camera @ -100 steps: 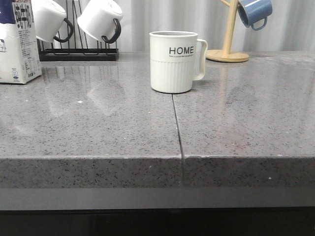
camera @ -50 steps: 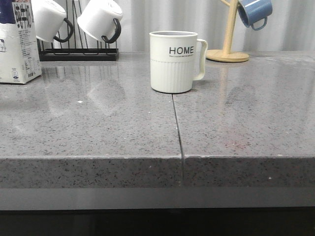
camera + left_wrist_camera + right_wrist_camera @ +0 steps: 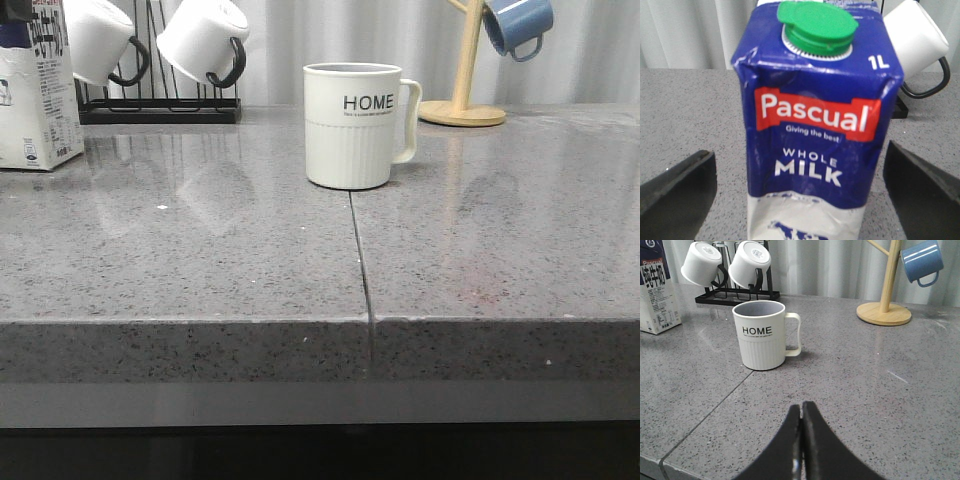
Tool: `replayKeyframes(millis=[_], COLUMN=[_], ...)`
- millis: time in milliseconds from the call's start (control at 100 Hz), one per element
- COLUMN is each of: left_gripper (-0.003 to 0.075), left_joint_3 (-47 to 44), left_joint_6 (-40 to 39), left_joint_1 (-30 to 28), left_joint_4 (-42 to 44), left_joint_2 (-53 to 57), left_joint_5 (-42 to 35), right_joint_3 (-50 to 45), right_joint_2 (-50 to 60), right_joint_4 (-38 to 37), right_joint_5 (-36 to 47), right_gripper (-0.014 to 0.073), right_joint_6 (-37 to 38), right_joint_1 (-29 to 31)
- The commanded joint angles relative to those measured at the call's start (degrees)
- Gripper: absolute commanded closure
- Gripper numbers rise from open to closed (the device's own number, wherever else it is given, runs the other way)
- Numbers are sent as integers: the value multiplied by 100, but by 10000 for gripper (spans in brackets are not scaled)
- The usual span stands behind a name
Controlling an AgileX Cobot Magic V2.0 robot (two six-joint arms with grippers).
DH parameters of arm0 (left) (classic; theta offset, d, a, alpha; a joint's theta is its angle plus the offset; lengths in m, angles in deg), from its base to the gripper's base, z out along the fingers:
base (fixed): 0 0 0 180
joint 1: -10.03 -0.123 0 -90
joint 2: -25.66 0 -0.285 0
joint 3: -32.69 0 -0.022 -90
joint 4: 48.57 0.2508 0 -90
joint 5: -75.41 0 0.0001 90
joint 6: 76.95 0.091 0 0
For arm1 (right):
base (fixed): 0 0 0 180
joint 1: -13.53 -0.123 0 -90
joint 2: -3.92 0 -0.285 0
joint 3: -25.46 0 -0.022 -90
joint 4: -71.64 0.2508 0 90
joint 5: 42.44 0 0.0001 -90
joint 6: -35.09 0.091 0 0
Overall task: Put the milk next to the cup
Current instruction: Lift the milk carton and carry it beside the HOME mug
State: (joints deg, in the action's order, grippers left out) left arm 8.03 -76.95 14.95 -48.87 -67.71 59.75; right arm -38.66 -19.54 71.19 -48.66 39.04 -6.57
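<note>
Milk [image 3: 36, 90] stands at the bench's far left edge, well apart from the cup [image 3: 352, 125] mid-bench. Left gripper [image 3: 800, 200] is spread wide either side of the carton — not gripping; right gripper [image 3: 801, 440] pressed closed, empty. Carton looks heavy-ish, crushable — you should grip mid-body. Open bench between them.

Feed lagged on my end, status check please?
Left gripper open, straddling milk, no grip yet. Right gripper shut, empty. Cup mid-counter, apart from the milk. Nothing between them.

Milk [image 3: 35, 95] stands far left of cup [image 3: 350, 125]
</note>
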Motion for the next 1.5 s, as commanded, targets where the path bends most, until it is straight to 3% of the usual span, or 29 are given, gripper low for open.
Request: replayKeyframes(millis=[0,230,460,610,930,1310,1490], left_gripper=[73,108,335,423,426,426,426], left_joint_3=[310,530,530,530,518,518,555], left_joint_6=[-65,-65,-65,-65,-65,-65,-65], left_joint_1=[40,40,40,40,425,1902,2330], left_joint_4=[-36,-36,-36,-36,-36,-36,-36], left_joint_2=[83,-159,-173,-136,302,303,127], left_joint_5=[-521,-614,-675,-675,-495,-555,-863], right_joint_3=[144,144,144,144,144,144,144], right_joint_2=[-27,-27,-27,-27,-27,-27,-27], right_joint_4=[-31,-31,-31,-31,-31,-31,-31], right_joint_5=[419,419,419,419,419,419,419], right_gripper=[661,661,661,661,661,661,661], right_joint_6=[1,1,1,1,1,1,1], right_joint_1=[4,4,4,4,4,4,4])
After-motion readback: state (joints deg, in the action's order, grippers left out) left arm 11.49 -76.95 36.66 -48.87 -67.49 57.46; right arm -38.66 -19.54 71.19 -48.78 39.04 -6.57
